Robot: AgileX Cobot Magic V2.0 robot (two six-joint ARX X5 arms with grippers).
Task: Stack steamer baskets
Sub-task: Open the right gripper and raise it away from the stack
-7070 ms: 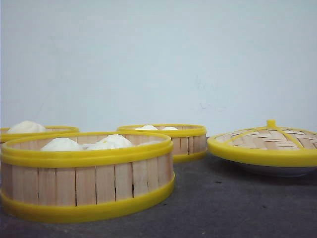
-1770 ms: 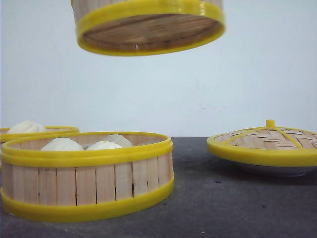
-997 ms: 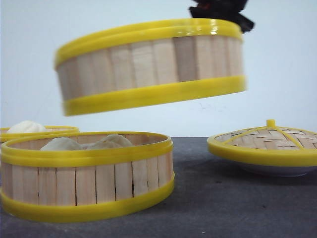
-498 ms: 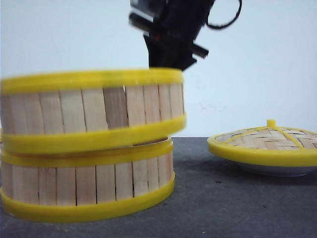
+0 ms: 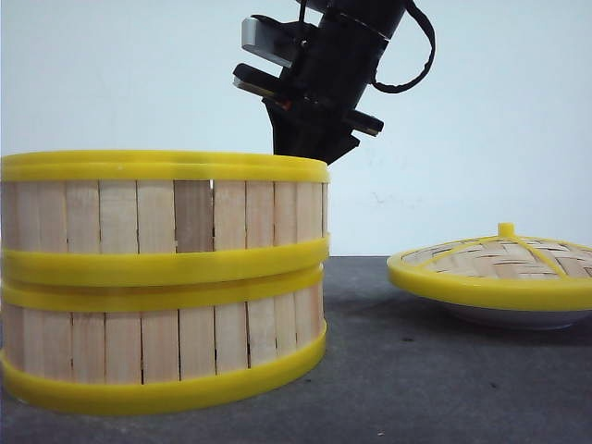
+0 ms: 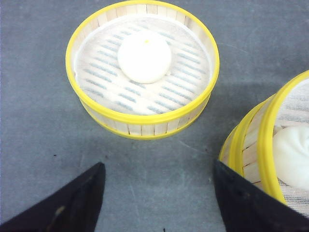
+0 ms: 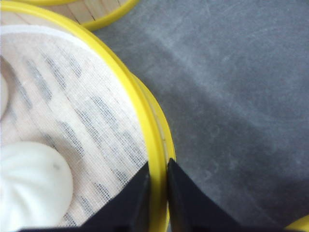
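The two-high stack pretty much fills the left half of the front view: the upper basket [image 5: 162, 217] sits on the lower basket [image 5: 162, 347], rims touching, though the upper one looks nudged a bit off centre, so I'd say it's seated but not perfectly square. The right gripper [image 7: 158, 193] is pinched on the upper basket's rim, one finger inside and one outside. So my read is we're at the end of the placing step. Next move is to let go and lift straight up without dragging the rim, then go for the third basket [image 6: 142, 67].

That third basket doesn't show in the front view at all, presumably hidden behind the stack. Only the left wrist view has it whole, standing apart from the stack with one bun [image 6: 145, 55] inside. The left gripper [image 6: 157, 203] hangs over bare table near it, jaws spread wide, holding nothing. The lid [image 5: 495, 268] sits well off to the stack's right.
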